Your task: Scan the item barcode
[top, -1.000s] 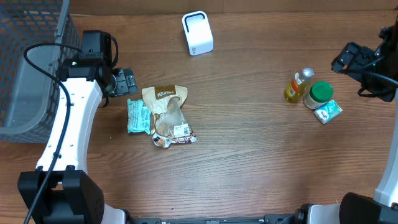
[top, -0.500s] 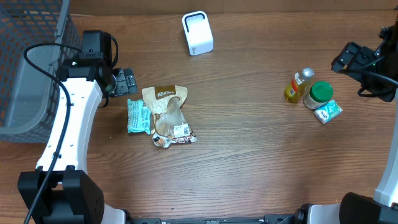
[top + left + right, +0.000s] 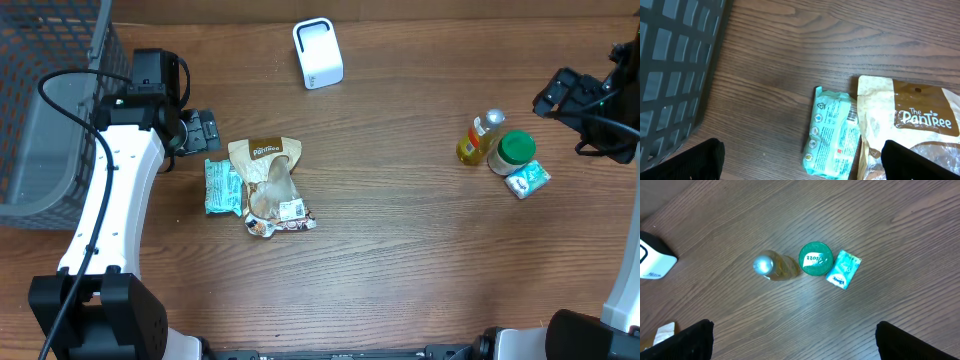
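The left hand hangs over the desk with its fingers spread wide and nothing between them. In the left wrist view only the two dark fingertips show, at the bottom corners. Just to its left stands a dark mesh basket. What shows of the basket's inside is plain grey.

Just beside that hand, toward the desk's middle, lies a tan pouch printed "PanTree". It is flat, with a clear window showing pale contents and a white label near its lower end. A teal packet lies along the pouch's left edge, touching it or very nearly. Its printed back faces up.

A white scanner stands at the far edge of the desk, well apart from the pouch and packet.

The right hand is held above the right side of the desk, fully open and gripping nothing. Below it three things cluster together. A bottle of yellow liquid stands with its cap on. A jar with a green lid stands against it, its contents hidden by the lid. A small teal pack lies just beside the jar.
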Robot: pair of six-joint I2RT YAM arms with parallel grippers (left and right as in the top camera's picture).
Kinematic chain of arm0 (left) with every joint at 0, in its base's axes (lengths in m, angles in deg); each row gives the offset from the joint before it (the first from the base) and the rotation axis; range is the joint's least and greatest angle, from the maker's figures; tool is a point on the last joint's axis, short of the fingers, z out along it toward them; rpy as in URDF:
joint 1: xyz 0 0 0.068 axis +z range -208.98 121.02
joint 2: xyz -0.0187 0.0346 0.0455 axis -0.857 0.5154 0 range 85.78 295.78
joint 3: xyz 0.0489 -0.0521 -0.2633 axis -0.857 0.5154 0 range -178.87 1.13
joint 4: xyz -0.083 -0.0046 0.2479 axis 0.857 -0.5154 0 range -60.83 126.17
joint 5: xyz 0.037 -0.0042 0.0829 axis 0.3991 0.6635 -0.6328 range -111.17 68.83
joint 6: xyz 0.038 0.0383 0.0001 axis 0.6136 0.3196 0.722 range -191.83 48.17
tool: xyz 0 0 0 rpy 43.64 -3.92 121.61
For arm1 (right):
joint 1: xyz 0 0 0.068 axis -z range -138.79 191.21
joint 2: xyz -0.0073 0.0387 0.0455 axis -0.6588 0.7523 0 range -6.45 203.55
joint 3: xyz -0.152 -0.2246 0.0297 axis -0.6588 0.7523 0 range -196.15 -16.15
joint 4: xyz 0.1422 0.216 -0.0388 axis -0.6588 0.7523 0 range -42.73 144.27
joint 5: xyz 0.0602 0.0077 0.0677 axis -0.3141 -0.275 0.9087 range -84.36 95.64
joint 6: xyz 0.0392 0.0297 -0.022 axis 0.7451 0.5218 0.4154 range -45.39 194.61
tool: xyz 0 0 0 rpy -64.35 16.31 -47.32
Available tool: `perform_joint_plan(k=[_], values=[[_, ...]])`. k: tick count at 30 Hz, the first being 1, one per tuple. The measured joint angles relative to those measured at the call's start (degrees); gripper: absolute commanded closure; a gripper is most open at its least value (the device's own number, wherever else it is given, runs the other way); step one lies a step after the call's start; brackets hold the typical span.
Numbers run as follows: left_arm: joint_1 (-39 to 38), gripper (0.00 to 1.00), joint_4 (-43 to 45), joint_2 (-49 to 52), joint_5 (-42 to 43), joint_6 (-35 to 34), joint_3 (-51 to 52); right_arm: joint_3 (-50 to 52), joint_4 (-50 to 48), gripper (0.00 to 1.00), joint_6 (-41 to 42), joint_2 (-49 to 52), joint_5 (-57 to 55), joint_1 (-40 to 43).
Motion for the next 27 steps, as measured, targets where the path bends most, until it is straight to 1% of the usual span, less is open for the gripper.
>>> perform_joint_plan(k=[23, 27], values=[[0.0, 0.01, 0.1, 0.0, -0.1, 0.2, 0.0, 0.0, 0.0, 0.0, 0.0, 0.0, 0.0, 0.0], [0.0, 0.0, 4.5, 0.0, -2.3, 1.9, 0.0, 0.0, 0.0, 0.0, 0.0, 0.0, 0.0, 0.0]])
